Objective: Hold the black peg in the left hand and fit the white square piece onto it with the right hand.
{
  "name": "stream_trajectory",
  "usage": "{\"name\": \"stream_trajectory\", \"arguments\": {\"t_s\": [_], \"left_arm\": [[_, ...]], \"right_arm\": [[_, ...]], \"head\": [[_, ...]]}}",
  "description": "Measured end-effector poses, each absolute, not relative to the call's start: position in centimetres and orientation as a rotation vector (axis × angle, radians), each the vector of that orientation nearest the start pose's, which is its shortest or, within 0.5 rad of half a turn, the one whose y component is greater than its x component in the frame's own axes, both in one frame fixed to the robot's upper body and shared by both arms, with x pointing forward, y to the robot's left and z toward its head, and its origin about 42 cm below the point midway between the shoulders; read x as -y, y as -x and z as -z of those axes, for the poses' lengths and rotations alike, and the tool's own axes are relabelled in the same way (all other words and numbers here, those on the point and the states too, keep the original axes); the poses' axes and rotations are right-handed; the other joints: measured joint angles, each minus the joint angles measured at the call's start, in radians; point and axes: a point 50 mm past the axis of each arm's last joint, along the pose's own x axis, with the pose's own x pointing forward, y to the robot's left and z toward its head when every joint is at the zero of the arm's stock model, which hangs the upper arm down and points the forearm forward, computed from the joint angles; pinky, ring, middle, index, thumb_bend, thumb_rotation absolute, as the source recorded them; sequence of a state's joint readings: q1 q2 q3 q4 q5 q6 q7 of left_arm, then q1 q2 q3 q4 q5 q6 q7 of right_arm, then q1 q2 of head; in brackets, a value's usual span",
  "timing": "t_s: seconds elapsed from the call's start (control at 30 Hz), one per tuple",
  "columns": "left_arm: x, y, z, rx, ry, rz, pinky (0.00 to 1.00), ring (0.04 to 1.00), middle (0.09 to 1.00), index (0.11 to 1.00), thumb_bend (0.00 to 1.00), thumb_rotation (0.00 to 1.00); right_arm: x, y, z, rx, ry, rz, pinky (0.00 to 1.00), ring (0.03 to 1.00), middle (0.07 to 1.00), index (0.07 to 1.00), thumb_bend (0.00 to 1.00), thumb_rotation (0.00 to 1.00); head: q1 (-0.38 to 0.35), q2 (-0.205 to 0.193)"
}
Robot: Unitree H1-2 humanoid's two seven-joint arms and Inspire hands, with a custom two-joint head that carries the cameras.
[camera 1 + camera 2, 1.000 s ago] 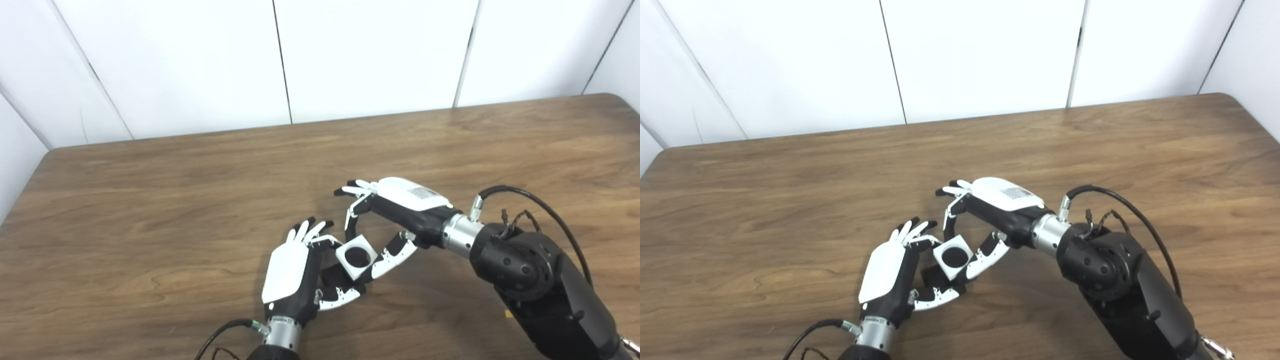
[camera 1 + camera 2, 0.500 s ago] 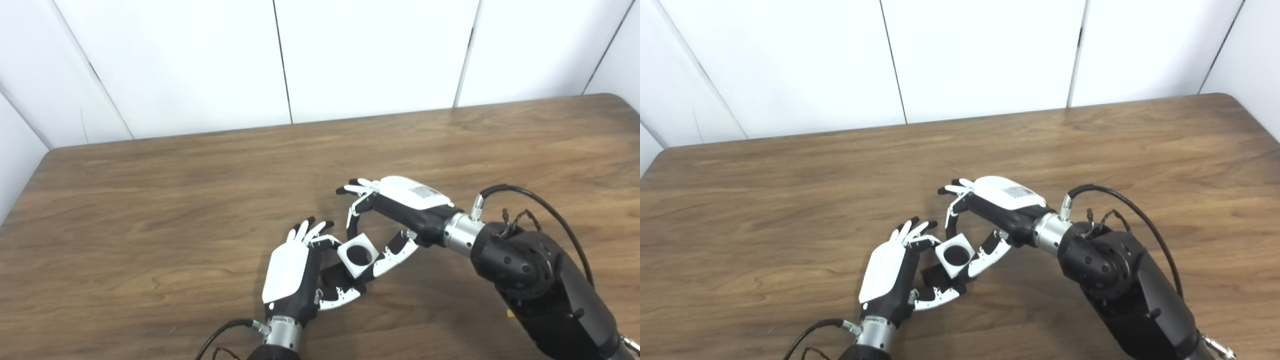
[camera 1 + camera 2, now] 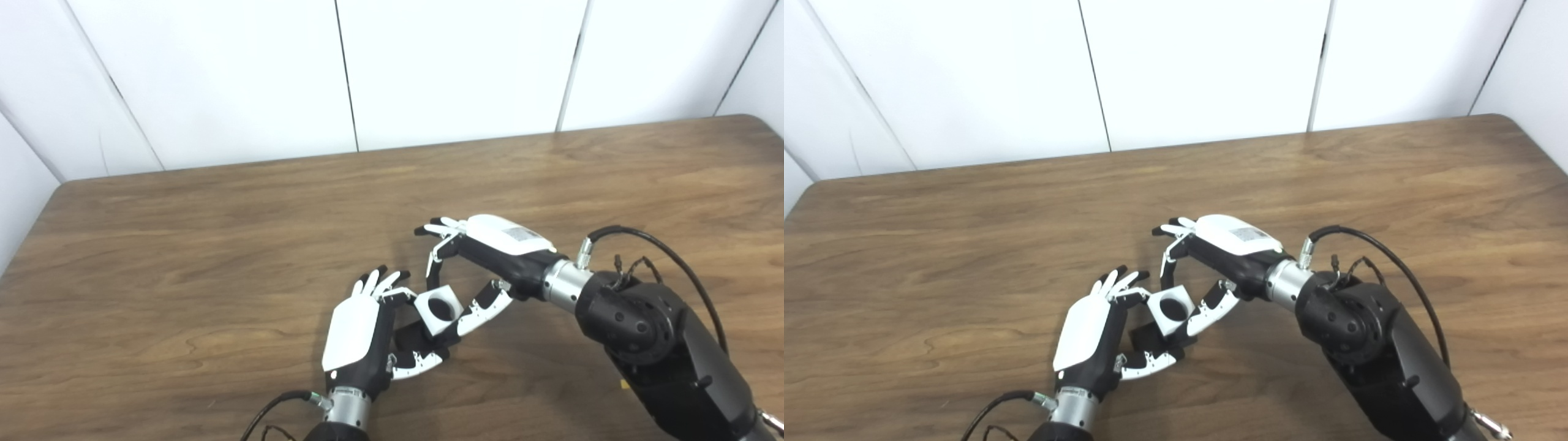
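Low in the middle of the wooden table (image 3: 184,245), my left hand (image 3: 358,334) is shut on the black peg (image 3: 1145,336), most of which is hidden by its fingers and by the white piece. The white square piece (image 3: 437,307) has a round hole through it, and its open face is turned up toward the cameras. My right hand (image 3: 484,263) is shut on that piece, with a finger at its far side and the thumb at its near right side. The piece rests against the upper end of the peg, tilted.
The table's back edge meets white wall panels (image 3: 453,67). My right forearm (image 3: 655,343) and its black cable (image 3: 667,257) fill the lower right of the table. The left arm's cable (image 3: 269,410) trails at the bottom edge.
My right hand has drawn the white piece slightly up and away, and the hole still shows dark inside. The left hand has stayed in place.
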State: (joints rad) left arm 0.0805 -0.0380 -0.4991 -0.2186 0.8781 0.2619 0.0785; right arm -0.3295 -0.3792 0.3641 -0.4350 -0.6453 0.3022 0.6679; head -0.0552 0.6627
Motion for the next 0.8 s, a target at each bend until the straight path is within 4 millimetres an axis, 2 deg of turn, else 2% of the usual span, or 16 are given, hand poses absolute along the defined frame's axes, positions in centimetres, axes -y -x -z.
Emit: {"name": "stream_trajectory", "arguments": {"t_s": [0.8], "left_arm": [[-8.33, -23.43, -13.21, 0.128, -0.783, 0.183, 1.00, 0.986, 0.887, 0.491, 0.52, 0.07]], "right_arm": [[17.75, -31.97, -24.21, 0.218, 1.114, -0.694, 1.00, 1.000, 0.945, 0.495, 0.52, 0.16]], "head": [[0.008, 0.011]]}}
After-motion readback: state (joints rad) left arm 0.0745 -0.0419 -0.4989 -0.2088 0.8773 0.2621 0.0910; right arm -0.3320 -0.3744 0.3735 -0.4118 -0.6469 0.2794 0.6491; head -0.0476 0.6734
